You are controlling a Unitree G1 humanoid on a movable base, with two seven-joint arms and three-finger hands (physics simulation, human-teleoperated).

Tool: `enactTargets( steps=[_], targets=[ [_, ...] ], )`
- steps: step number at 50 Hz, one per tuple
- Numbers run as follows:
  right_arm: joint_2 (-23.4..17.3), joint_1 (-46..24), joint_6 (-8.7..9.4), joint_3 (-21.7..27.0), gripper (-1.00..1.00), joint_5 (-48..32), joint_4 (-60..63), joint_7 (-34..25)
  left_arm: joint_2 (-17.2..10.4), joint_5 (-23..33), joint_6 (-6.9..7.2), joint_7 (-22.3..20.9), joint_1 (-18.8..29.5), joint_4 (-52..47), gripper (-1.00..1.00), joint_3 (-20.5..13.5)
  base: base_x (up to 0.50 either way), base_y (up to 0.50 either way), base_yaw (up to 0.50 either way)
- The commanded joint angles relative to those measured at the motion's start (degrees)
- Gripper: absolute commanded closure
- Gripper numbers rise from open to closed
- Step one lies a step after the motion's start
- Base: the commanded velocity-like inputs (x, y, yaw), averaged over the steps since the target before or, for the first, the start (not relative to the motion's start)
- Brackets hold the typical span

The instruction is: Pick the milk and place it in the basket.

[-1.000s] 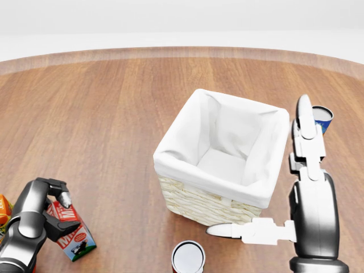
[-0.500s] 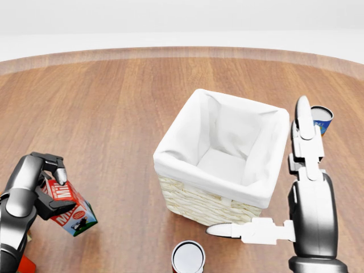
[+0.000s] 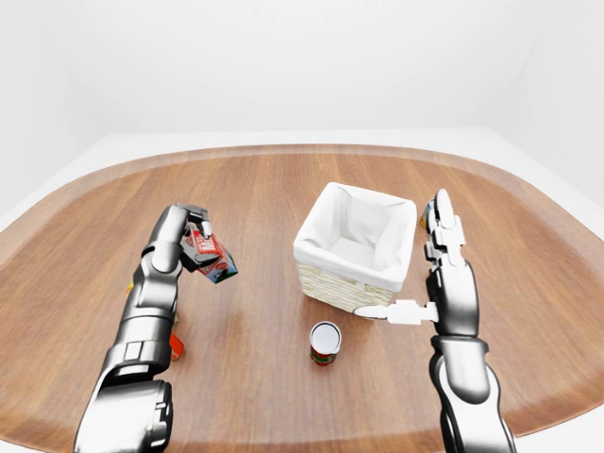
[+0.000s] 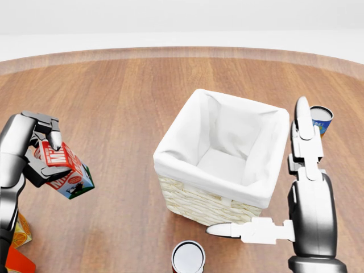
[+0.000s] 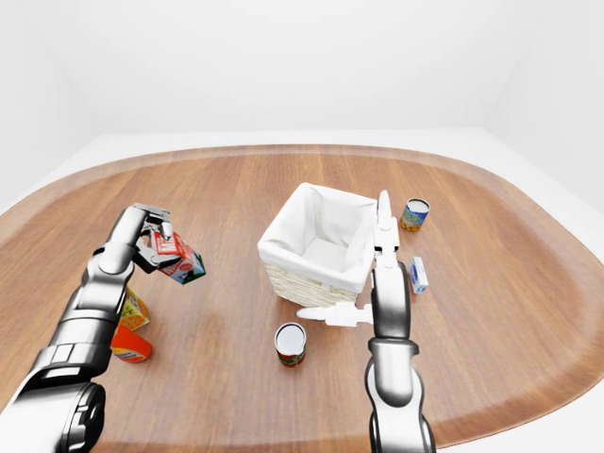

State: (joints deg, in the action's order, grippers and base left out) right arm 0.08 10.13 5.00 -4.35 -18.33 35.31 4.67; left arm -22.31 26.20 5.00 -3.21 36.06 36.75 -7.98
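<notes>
Left hand has its dark fingers closed round the milk, pinching the carton near its red gabled top and holding it clear of the table. From this hand the basket lies to the right in the head view, well apart, with bare wood between; the coming move is a carry rightward and over the white-lined rim. The carton hangs tilted, its long axis slanting down and to the right from the fingers, so the low end points toward the basket. The right hand stands just beside the basket's right side, fingers spread and holding nothing, nearer the basket but not the one carrying. The milk is a small box, red on top with white lettering, and a green and blue picture near its lower end.
</notes>
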Motion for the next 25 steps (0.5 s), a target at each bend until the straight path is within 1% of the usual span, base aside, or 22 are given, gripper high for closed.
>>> enactTargets(
  steps=[1,8,15,20,25],
  targets=[
    [0.0,0.1,0.00,0.0,-1.00,0.0,0.1,-0.1,-0.5,1.7,0.00,-1.1,1.5,-5.3,1.00,-0.7,0.05,0.00,0.00],
    [0.0,0.1,0.00,0.1,-1.00,0.1,0.3,-0.2,-0.6,2.8,0.00,-2.8,3.2,-8.3,1.00,-0.6,0.05,0.00,0.00],
    [0.0,0.0,0.00,0.1,-1.00,0.1,0.1,-0.1,-0.1,4.7,0.00,-5.5,4.3,-13.8,1.00,-0.4,0.05,0.00,0.00],
    [0.0,0.2,0.00,-0.2,-1.00,-0.1,-0.1,0.1,0.2,5.4,0.00,-6.1,5.9,-14.1,1.00,-0.1,0.05,0.00,0.00],
    [0.0,0.2,0.00,-0.1,-1.00,0.0,0.2,0.0,0.7,6.2,0.00,-5.7,7.7,-12.7,1.00,0.6,0.05,0.00,0.00]
  ],
)
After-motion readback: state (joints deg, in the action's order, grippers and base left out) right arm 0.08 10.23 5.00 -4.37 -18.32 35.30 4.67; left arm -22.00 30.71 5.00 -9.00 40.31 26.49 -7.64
